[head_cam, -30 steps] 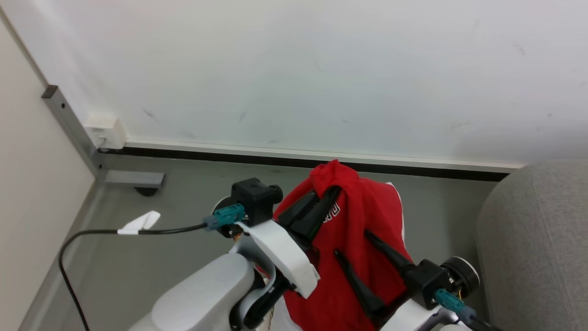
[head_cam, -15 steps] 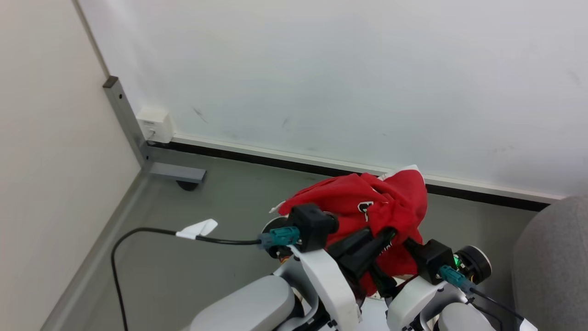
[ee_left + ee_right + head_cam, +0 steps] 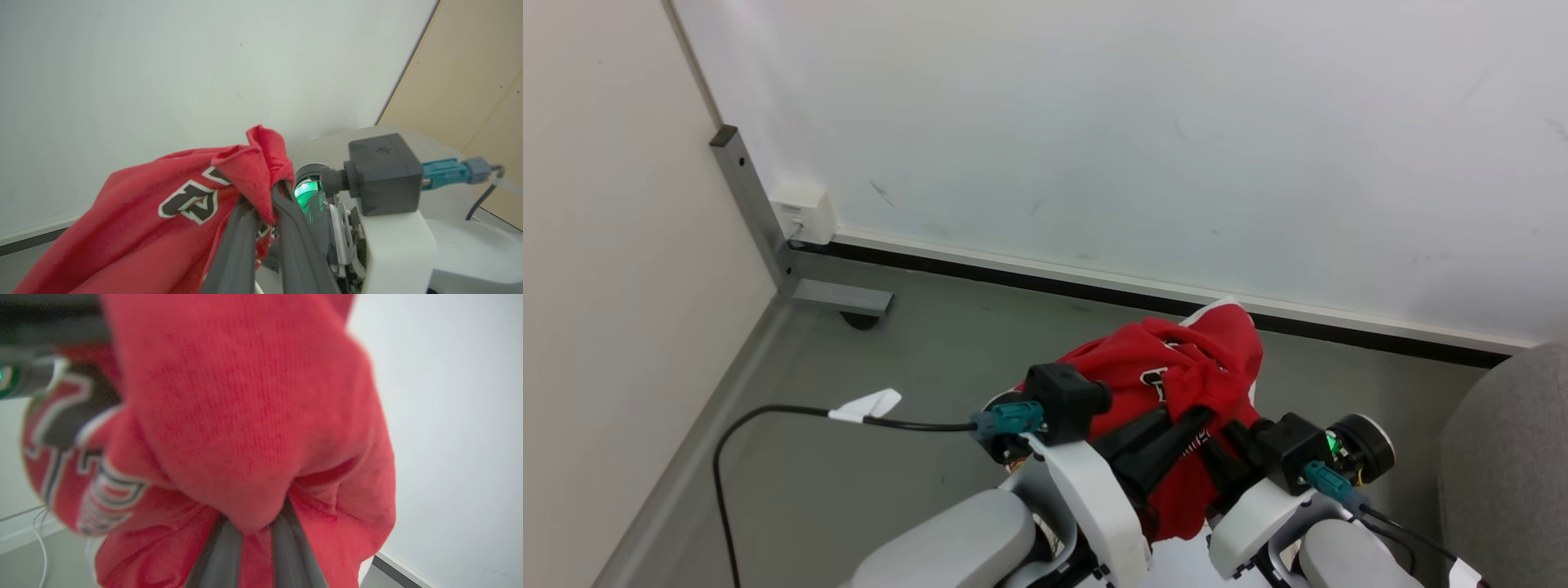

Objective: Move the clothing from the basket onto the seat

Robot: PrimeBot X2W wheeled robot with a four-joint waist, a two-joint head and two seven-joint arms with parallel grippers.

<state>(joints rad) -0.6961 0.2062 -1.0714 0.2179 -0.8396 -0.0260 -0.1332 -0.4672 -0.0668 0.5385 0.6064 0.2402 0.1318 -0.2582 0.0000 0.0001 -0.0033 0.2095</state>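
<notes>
Crumpled red jersey (image 3: 1176, 367), black-and-white lettering (image 3: 188, 202)

You see the left gripper (image 3: 264, 200) pinching a fold of the jersey (image 3: 155, 212), which drapes down leftward, with the other wrist's camera (image 3: 384, 171) just right of it.

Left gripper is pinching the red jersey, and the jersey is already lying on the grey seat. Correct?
Not quite. The left gripper does pinch the red jersey, but it hangs in the air, not on the grey seat; the head view shows the seat apart at the right edge.
</notes>
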